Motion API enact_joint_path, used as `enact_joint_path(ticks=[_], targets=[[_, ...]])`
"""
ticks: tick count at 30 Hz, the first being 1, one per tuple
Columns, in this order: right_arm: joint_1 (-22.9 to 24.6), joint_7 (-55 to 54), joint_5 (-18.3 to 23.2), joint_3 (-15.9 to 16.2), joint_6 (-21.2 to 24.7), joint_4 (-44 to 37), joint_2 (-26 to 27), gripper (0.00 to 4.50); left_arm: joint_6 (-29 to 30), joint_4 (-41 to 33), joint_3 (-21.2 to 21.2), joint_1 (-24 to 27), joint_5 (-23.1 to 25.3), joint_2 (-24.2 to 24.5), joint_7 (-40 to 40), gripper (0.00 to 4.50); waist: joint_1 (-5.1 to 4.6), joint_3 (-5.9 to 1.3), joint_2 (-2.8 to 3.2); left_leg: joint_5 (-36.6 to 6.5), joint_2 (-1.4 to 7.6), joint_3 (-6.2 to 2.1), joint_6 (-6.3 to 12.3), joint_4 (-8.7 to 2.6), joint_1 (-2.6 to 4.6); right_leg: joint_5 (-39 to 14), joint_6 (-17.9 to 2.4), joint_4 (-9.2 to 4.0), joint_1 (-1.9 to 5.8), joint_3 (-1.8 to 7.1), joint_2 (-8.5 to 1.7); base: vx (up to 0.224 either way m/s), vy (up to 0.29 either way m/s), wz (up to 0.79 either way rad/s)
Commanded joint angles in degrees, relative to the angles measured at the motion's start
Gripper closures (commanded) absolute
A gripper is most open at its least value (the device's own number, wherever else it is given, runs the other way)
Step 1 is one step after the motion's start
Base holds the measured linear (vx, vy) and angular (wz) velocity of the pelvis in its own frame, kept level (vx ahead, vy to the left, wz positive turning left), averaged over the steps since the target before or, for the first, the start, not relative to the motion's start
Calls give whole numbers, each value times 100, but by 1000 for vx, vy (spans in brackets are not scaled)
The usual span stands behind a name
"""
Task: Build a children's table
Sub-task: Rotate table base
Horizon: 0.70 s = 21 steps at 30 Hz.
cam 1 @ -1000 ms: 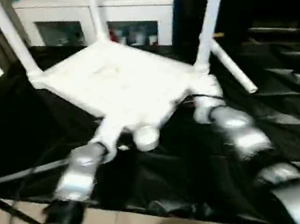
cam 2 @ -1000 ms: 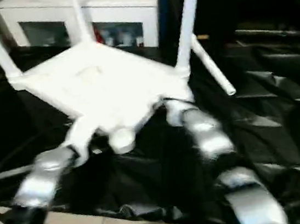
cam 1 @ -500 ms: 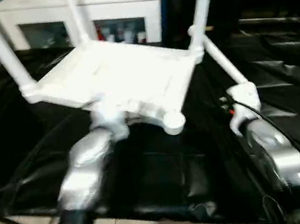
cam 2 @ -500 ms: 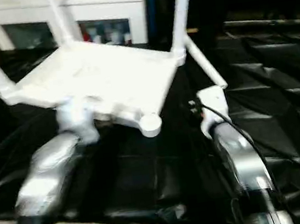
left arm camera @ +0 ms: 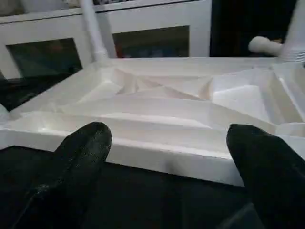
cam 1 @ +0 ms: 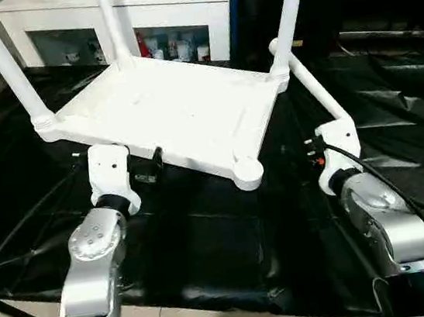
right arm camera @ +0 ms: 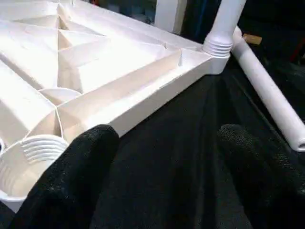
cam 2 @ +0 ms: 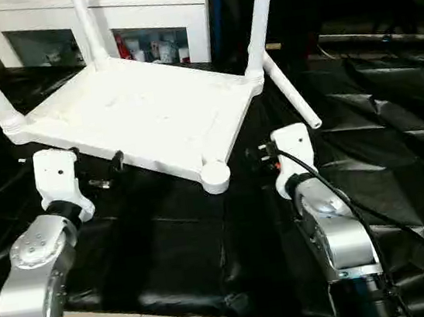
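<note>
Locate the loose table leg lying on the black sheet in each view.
Left eye: loose leg, right of the tabletop.
Right eye: the same place.
Left wrist: its end past the far corner.
Right wrist: beside the standing leg.
Shared landmark: that standing leg.

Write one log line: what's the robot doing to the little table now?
tabletop upside down | three legs in | fourth leg loose on cloth | nearest socket empty | both grippers open, holding nothing

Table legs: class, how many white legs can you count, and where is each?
4. Three stand upright in the tabletop's corner sockets: near-left, far-left, far-right. The fourth lies loose on the black sheet.
</note>
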Motion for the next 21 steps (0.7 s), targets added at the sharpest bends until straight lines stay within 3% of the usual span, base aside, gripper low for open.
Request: enact_joint_path(ticks=[1,2,3,4,5,6,7,8,9,10,11,12,13,14,15,16,17,18,19,20,21], targets=[[1,-87,-35,-15,91,-160,-68,66,99,-86,-163,-88,94,6,85,2,-112,-380,180,-646,1532,-828,573,-893,410,-605,-269,404,-176,240,-314,16,-68,8],[-3,-97,-39,-28,116,-174,-73,66,112,-95,-184,-92,92,9,107,2,-125,-378,143,-527,1533,-840,718,-898,429,-557,-339,530,-258,283,-321,24,-118,12],[-5,-124,-23,-74,146,-193,-66,66,106,-112,-184,-93,73,6,121,2,-150,-389,118,-362,1449,-815,953,-844,438,-456,-475,574,-298,339,-346,11,-165,11],[-1,-157,4,-134,180,-218,-53,66,186,-134,-158,-103,61,-7,171,2,-168,-433,-40,-309,753,-395,1655,-482,219,460,-1629,240,-157,431,-425,11,-165,11],[3,-193,35,-203,218,-241,-43,66,235,-149,-97,-127,7,-36,214,2,-142,-460,-157,-491,86,-45,1674,-63,-6,852,-2202,-96,32,493,-409,-12,-209,1],[4,-189,37,-211,224,-242,-52,66,236,-154,-62,-144,-65,-50,186,2,104,-500,-349,-1068,-451,27,1362,896,-340,455,-2393,-412,386,717,-757,-25,-209,2],[8,-180,26,-210,237,-253,-71,66,242,-136,-69,-176,-73,-12,127,2,152,-392,-277,-629,-391,-129,824,824,-491,133,-1611,-363,427,774,-854,-25,-209,2],[8,-179,24,-210,238,-254,-73,66,245,-133,-74,-179,-65,-5,123,2,147,-358,-302,-494,-398,-179,657,697,-461,11,-1051,-374,423,752,-851,-42,-191,2],[8,-177,17,-209,241,-258,-79,66,259,-120,-95,-190,-28,25,106,2,146,-335,-272,-375,-351,-246,584,544,-432,-174,-529,-367,436,734,-873,-59,-162,-2],[-3,-157,9,-191,283,-259,-99,66,310,-97,-102,-215,-35,28,64,2,155,-362,-56,-316,-69,-458,790,132,-281,-828,506,-488,439,690,-863,-59,-162,-2],[-6,-146,2,-178,270,-257,-108,66,297,-102,-103,-215,-47,17,57,2,111,-361,-38,-268,33,-559,911,7,-308,-893,736,-419,431,543,-690,-75,-126,-7],[-15,-113,-41,-111,257,-257,-151,66,281,-124,-114,-212,-83,-9,44,2,95,-402,69,-475,445,-749,1098,-183,-91,-1125,901,-432,318,403,-582,-66,-105,-3],[-18,-98,-64,-77,252,-257,-173,66,275,-135,-122,-210,-97,-19,41,2,69,-396,87,-680,653,-834,1185,-250,10,-1199,815,-387,255,419,-623,-66,-105,-3],[-21,-86,-92,-29,256,-264,-205,66,274,-151,-141,-208,-119,-23,48,2,56,-354,105,-1204,853,-874,1123,-349,69,-1342,434,-256,211,502,-736,-63,-74,7],[-22,-136,-69,-63,268,-270,-172,66,293,-168,-165,-208,-118,-35,68,2,37,-305,54,-1483,782,-809,974,-351,28,-1521,308,-271,218,561,-798,-71,-60,6],[-29,-196,-35,-121,289,-266,-132,66,322,-185,-198,-199,-99,-40,89,2,101,-160,-107,-1488,-77,-275,330,111,167,-4164,690,-897,123,421,-860,-71,-60,6],[-36,-212,-26,-145,306,-253,-125,66,343,-191,-220,-189,-85,-36,96,2,123,-99,-134,-1342,-216,-174,288,263,309,-5070,963,-1052,11,316,-807,-91,-59,3],[-38,-214,-27,-148,309,-249,-126,66,345,-192,-222,-188,-86,-35,97,2,74,-65,-82,-1631,-201,-125,291,217,510,-5568,1391,-1278,-11,-26,-589,-116,-44,-2],[-51,-218,-34,-173,326,-214,-136,66,363,-187,-223,-181,-106,-21,109,2,-36,-105,107,-2658,234,-303,312,4,762,-4537,1452,-1360,125,-572,-308,-116,-44,-2],[-53,-218,-34,-177,328,-208,-138,66,368,-186,-220,-181,-109,-18,111,2,107,-116,290,-3925,1065,-709,309,-687,332,-2853,887,57,656,-312,-326,0,0,0],[-54,-218,-35,-180,329,-205,-140,66,371,-186,-218,-182,-111,-16,112,2,208,-61,260,-4654,1022,-606,-87,-889,-46,-1639,291,728,605,-148,-318,41,65,-5]])
